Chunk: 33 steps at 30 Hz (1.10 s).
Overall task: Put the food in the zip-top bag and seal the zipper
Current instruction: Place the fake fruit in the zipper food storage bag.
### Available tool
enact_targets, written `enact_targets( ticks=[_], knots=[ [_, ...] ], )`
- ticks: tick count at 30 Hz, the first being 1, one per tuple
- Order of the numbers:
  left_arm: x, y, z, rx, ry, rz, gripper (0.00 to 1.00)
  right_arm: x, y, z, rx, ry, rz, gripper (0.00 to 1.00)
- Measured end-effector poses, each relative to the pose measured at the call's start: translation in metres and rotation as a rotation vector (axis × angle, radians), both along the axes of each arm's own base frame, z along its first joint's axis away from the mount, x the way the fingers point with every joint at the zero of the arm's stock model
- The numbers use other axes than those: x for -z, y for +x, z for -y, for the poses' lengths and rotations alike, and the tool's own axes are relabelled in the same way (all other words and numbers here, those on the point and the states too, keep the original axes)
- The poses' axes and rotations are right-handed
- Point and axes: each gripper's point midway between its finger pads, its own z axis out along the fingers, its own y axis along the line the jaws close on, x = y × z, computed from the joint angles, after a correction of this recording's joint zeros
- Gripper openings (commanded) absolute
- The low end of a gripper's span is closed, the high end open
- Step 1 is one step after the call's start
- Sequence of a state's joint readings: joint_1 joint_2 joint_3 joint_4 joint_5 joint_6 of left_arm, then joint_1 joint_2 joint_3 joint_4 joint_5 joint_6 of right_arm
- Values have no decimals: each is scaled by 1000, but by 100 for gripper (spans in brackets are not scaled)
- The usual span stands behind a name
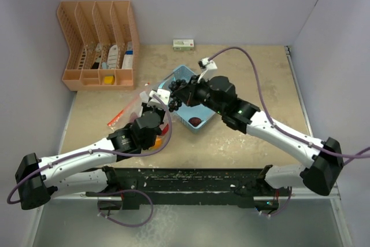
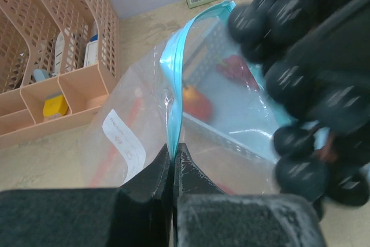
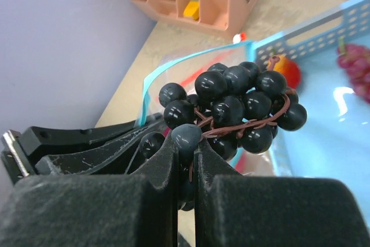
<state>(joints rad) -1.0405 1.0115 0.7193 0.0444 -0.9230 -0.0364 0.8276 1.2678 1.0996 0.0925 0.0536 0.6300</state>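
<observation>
- The grapes (image 3: 237, 105) are a bunch of glossy, dark round balls strung on a thin brown stem. They are bunched too tightly to count exactly.
- The right claw (image 3: 186, 143) is clamped on the near end of the bunch, with one ball pinched between its dull black fingers.
- From that claw the bunch's long axis runs away from the fingertips toward the basket (image 1: 184, 72). The bunch is held up off the table (image 1: 254, 85), at the basket's left edge and just beside the bag's mouth.
- The bag (image 2: 139, 85) is a single bag of thin, clear, crinkled plastic with a blue strip along its rim and one white label (image 2: 123, 143).
- The left claw (image 2: 173, 157) is pinched together on that blue rim and holds it raised. The rim runs from its fingertips toward the basket.
- The basket is a single one of light blue plastic, rectangular, with perforated walls. A red fruit (image 1: 196, 121) lies at its near corner.
- One orange lattice rack (image 1: 95, 27) with four long slots stands at the far left.
- One small flat box (image 1: 183, 43) lies by the back wall.
</observation>
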Motion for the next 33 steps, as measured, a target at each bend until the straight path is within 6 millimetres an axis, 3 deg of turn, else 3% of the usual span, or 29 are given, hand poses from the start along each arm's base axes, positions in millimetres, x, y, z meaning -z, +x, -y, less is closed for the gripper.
enact_targets(
  ticks=[4,9,16,21,24,31,32,33],
  knots=[
    [0,0,1,4,-2,-1,0,26,-8,-29,-51,-23,-47,0],
    [-2,-1,0,5,-7,2,0,48,-10,-41,-65,-49,-92,0],
    [-7,-2,-3,-1,-17,9,0,48,-11,-70,-113,-94,-80,0],
    [-12,-1,-13,-30,-24,18,0,60,-15,-92,-159,-159,-81,3],
    [-10,-2,-15,-32,-10,10,0,70,-20,-98,-184,-183,-86,19],
    [-4,-4,-21,-50,28,-6,0,78,-17,-90,-189,-261,-73,92],
    [-4,-4,-22,-55,30,-5,0,79,-16,-85,-181,-281,-70,99],
    [-5,-4,-23,-59,27,-3,0,78,-16,-79,-169,-294,-68,100]
  ],
)
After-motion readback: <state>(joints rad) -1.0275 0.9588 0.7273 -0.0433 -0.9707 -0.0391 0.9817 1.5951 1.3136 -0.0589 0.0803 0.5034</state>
